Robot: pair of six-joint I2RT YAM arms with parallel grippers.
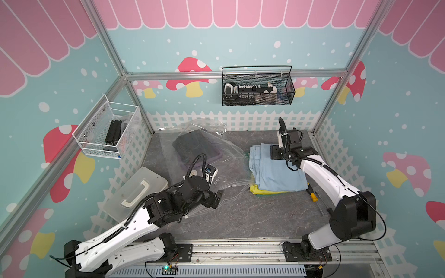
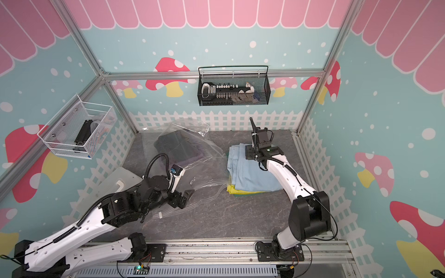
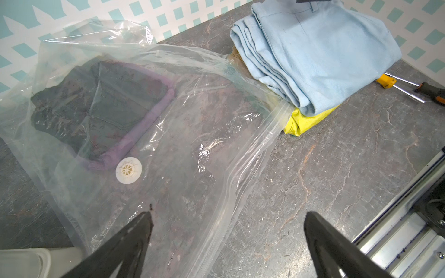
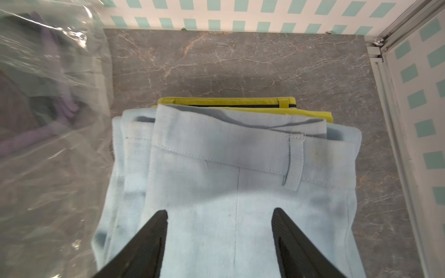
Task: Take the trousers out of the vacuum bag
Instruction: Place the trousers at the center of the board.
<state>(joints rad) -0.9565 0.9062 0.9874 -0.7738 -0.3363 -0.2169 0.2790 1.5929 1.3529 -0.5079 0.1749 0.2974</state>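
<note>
Setting: cell walled in teal mushroom print with a white picket border; grey marbled counter (image 1: 240, 214).

Item 1. Large crinkly transparent plastic vacuum bag (image 1: 216, 166), lying flat on the counter's left half, with a round white valve (image 3: 128, 170) and a ridged zip-seal edge (image 3: 252, 154) that runs to the foot of the stack in item 3.

Item 2. Folded dark green trousers (image 3: 103, 103), inside the bag, resting on folded purple trousers (image 3: 168, 93), of which only the border shows.

Item 3. Stack of folded trousers on the counter's right half, just beside the bag, whose film touches its side. Light blue trousers (image 1: 272, 168) on top, yellow trousers (image 3: 305, 120) beneath.

Item 4. Left hand (image 3: 228, 216), jaws spread wide, holding nothing, poised over the bag's zip-seal edge.

Item 5. Right hand (image 4: 220, 211), jaws apart, gripping nothing, just above the light blue trousers near their waistband.

Item 6. Yellow-handled screwdriver (image 3: 386, 81), on the counter, right of the stack.

Item 7. Translucent hard box with white handle (image 1: 149, 175), at the counter's left edge.

Item 8. Black wire basket (image 1: 286, 93) on the back wall; white mesh basket (image 1: 89, 134) on the left wall.
</note>
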